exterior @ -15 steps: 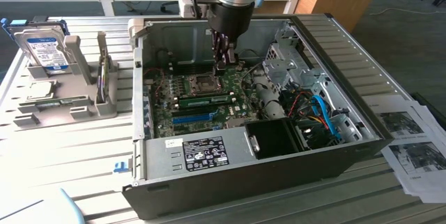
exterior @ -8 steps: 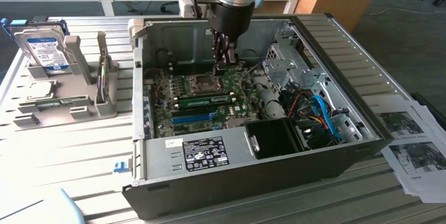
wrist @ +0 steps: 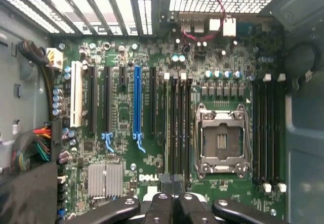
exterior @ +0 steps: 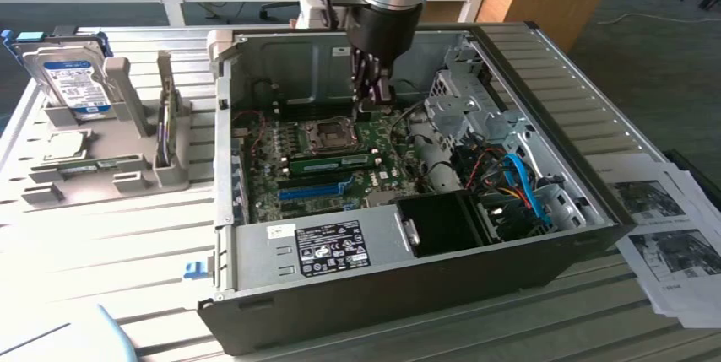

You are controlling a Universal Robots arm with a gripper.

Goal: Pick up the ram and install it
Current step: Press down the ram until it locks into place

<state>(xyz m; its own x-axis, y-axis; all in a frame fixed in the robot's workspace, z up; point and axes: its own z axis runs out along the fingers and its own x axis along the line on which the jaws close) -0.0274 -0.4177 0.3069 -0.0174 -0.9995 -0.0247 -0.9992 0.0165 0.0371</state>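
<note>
The ram (exterior: 333,162) is a long green stick with dark chips. It stands on edge in a slot of the motherboard (exterior: 282,181), beside the empty processor socket (exterior: 330,134). In the wrist view the ram (wrist: 166,128) is a thin green edge in the slot farthest from the socket (wrist: 221,140). My gripper (exterior: 371,107) reaches down into the open computer case (exterior: 338,294), above the board behind the socket. Its dark fingers (wrist: 167,183) are pressed together with nothing between them, over one end of the memory slots. My gripper (wrist: 173,186) is apart from the ram.
At the exterior view's left, a grey holder (exterior: 124,172) carries a hard drive (exterior: 70,79) with a blue-white label and a square silver chip (exterior: 62,147). Drive cages and coloured cables (exterior: 512,185) crowd the case's right side. Printed papers (exterior: 664,227) lie at the right.
</note>
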